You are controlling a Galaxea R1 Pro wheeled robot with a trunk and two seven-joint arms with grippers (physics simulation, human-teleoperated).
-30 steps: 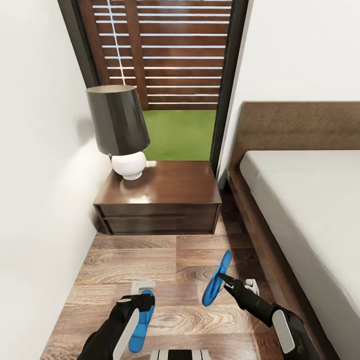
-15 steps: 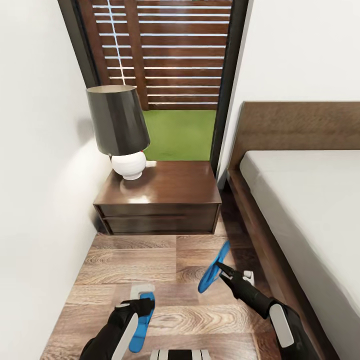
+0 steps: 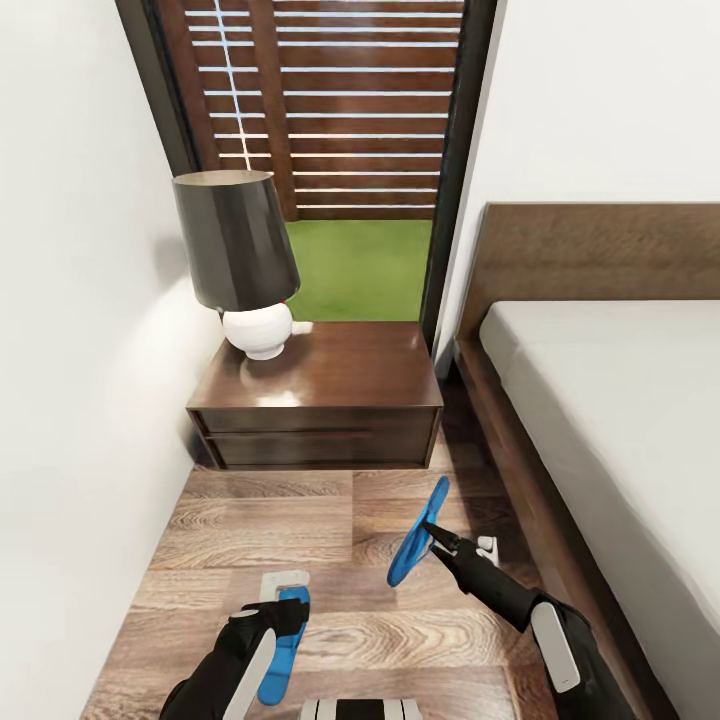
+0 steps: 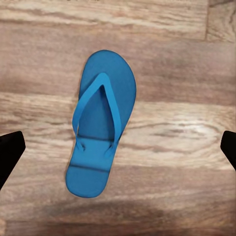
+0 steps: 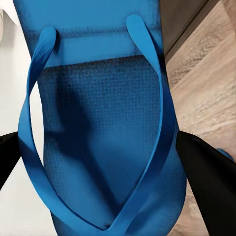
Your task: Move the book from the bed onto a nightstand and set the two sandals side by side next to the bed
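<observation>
Lamp (image 3: pixel 240 258) on nightstand (image 3: pixel 320 400); bed (image 3: pixel 610 420) alongside.

Your left arm (image 3: pixel 235 665) is matte black with a long white panel along the forearm, ending in a rounded black wrist housing and a light grey, boxy part at the tip. Your right arm (image 3: pixel 545 635) matches: black shell, slim white panel on the forearm, tapering to a narrow black wrist with a small white block beside it. Your right gripper (image 3: pixel 432 532) ends in thin, pointed black fingers. In both wrist views your fingertips (image 4: pixel 10 152) show as plain dark wedges at the picture edges. A white and black piece of your trunk (image 3: pixel 360 709) sits at the near edge.
</observation>
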